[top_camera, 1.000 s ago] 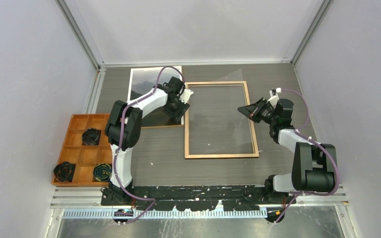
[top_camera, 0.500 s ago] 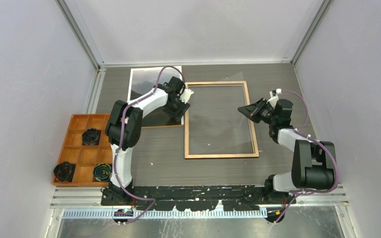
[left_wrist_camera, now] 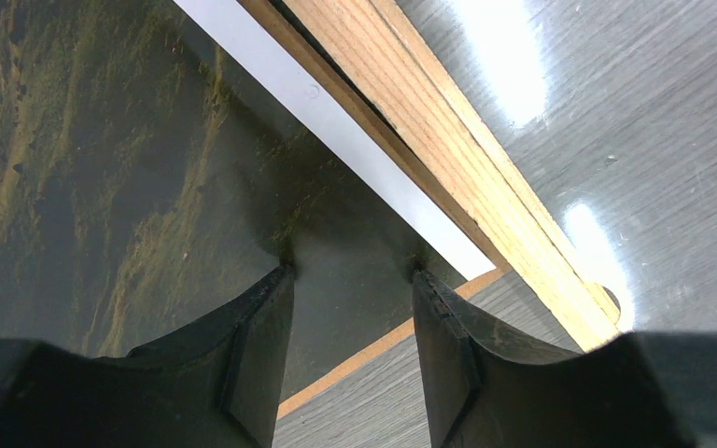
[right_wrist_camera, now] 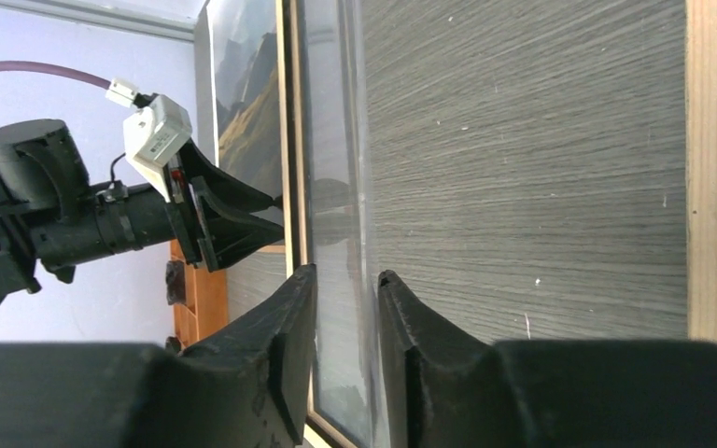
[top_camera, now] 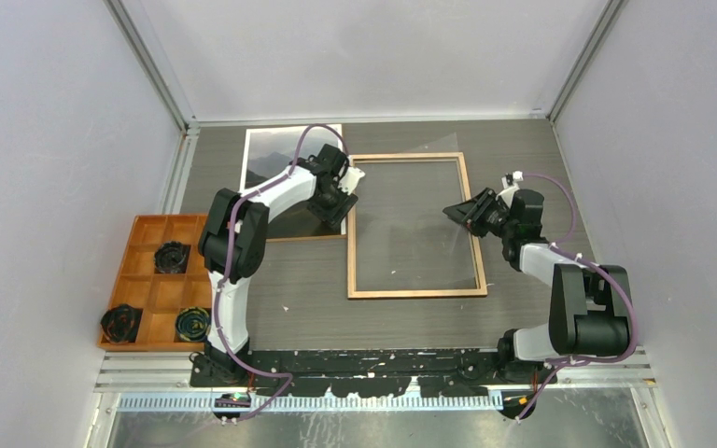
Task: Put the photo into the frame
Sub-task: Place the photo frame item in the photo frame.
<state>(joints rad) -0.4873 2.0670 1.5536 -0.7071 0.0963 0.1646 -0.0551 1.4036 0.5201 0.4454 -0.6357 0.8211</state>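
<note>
Your left tool [left_wrist_camera: 351, 273] is open, and both tips seem to rest on the photo [left_wrist_camera: 103, 168] near its corner, with nothing between them. The photo lies flat at the back left of the counter [top_camera: 317, 280] on a brown board [left_wrist_camera: 373, 350], its white border just beside the left rail of the frame [top_camera: 417, 293]. That reads as a hold for pinning or sliding the print, which lies too flat to pinch from above. The frame lies wood side up, probably so it can be loaded from behind. Your right tool [right_wrist_camera: 347, 275] sits at the frame's right rail with its fingers parted a little. The edge of the clear sheet [right_wrist_camera: 331, 112] runs toward that gap but doesn't look pinched. The photo is not yet in the frame.
</note>
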